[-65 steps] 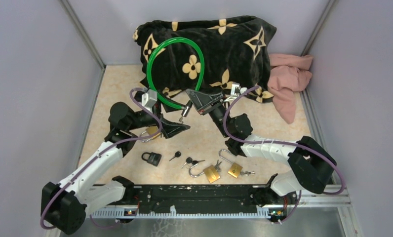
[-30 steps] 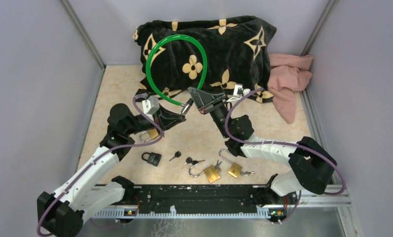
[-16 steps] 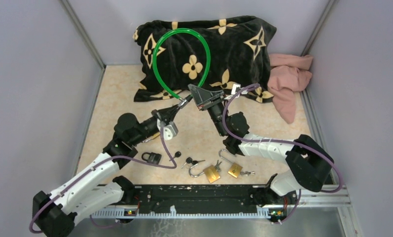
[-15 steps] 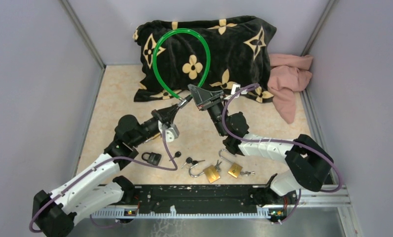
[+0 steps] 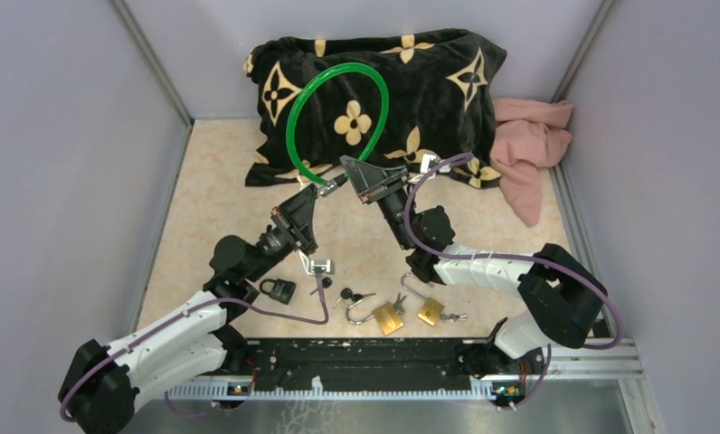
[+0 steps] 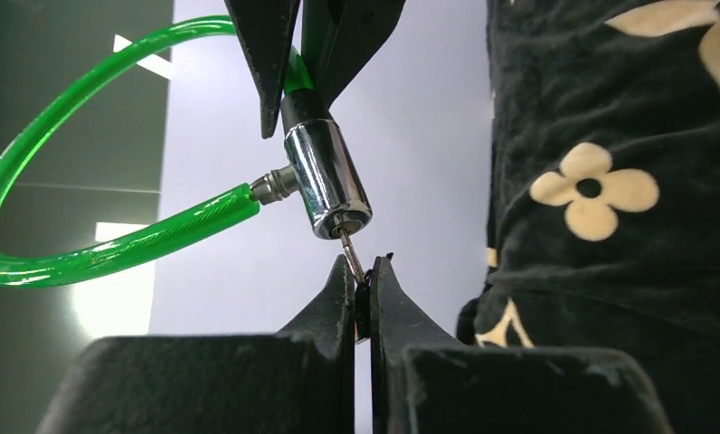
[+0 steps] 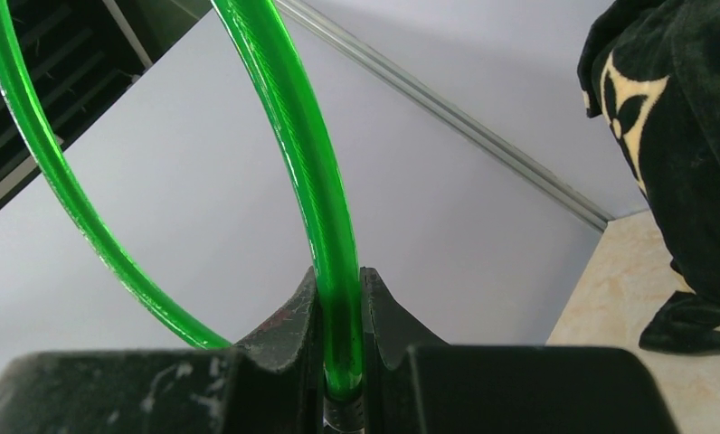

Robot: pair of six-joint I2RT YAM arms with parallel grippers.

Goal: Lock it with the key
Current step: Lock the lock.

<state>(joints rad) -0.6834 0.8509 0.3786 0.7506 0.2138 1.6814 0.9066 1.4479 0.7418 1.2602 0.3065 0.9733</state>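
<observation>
A green cable lock [image 5: 338,64] stands up as a loop in front of the blanket. My right gripper [image 5: 349,167] is shut on the green cable [image 7: 311,145] just above its black end, and the right gripper [image 7: 340,280] holds it upright. In the left wrist view the chrome lock cylinder [image 6: 327,181] hangs below the right fingers [image 6: 266,54]. A small key [image 6: 349,255] sticks into the cylinder's face. My left gripper [image 6: 363,276] is shut on the key's head, reaching up to the cylinder from below left, seen from above as the left gripper [image 5: 316,192].
A black blanket with gold flowers [image 5: 429,81] lies at the back, a pink cloth [image 5: 528,149] to its right. On the floor near the arm bases lie a black padlock [image 5: 278,289], loose keys [image 5: 352,296] and two brass padlocks [image 5: 388,316] [image 5: 430,311]. Grey walls close in on both sides.
My left gripper came up to the cylinder from the left and its wrist has rolled round with the key. The green loop has swung to the right. The right gripper barely moved.
</observation>
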